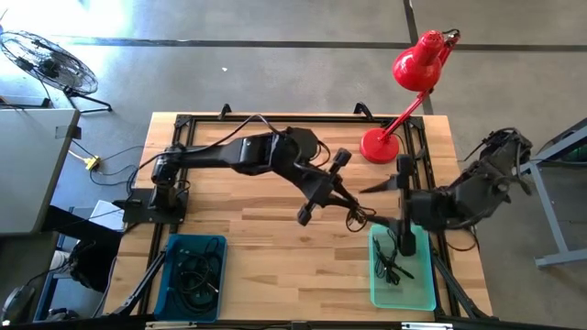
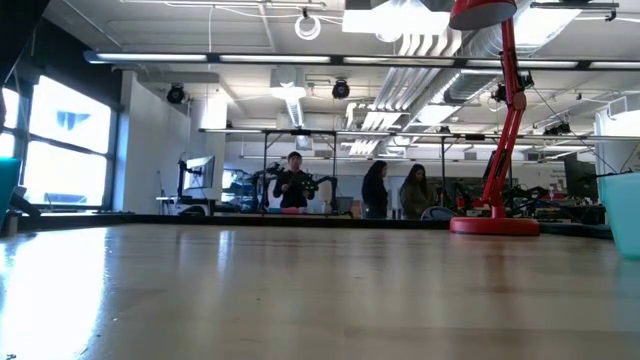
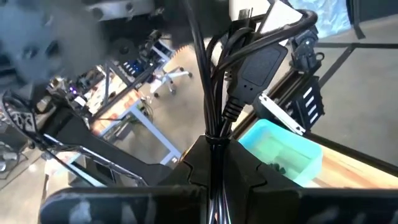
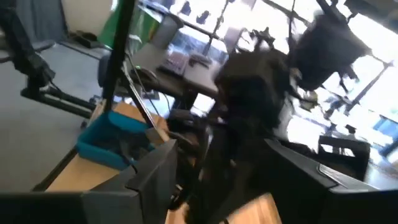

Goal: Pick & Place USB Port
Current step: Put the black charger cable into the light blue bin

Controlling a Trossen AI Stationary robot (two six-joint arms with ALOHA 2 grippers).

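Observation:
A bundled black USB cable (image 1: 359, 218) hangs above the table's middle, with my left gripper (image 1: 347, 203) shut on it. In the left wrist view, its USB plug (image 3: 258, 71) sticks out beyond the gripper (image 3: 214, 158). My right gripper (image 1: 378, 213) stands open close to the cable's right, pointing level toward the left. In its blurred wrist view, its spread fingers (image 4: 155, 177) flank the dark cable and left hand (image 4: 249, 99); I cannot tell whether they touch. The low view shows neither gripper. My left gripper pinches the cable bundle between its two fingers just below the bundle's tie (image 3: 214, 140). The strands run lengthwise between the fingers. The looped end and the plug stand out past the fingertips. The whole cable is lifted clear of the table.
A green tray (image 1: 426, 293) holding a few black cables sits at the near right, under my right arm. A blue bin (image 1: 170, 280) of cables stands at the near left. A red desk lamp (image 1: 378, 145) stands at the far right. People stand in the room behind.

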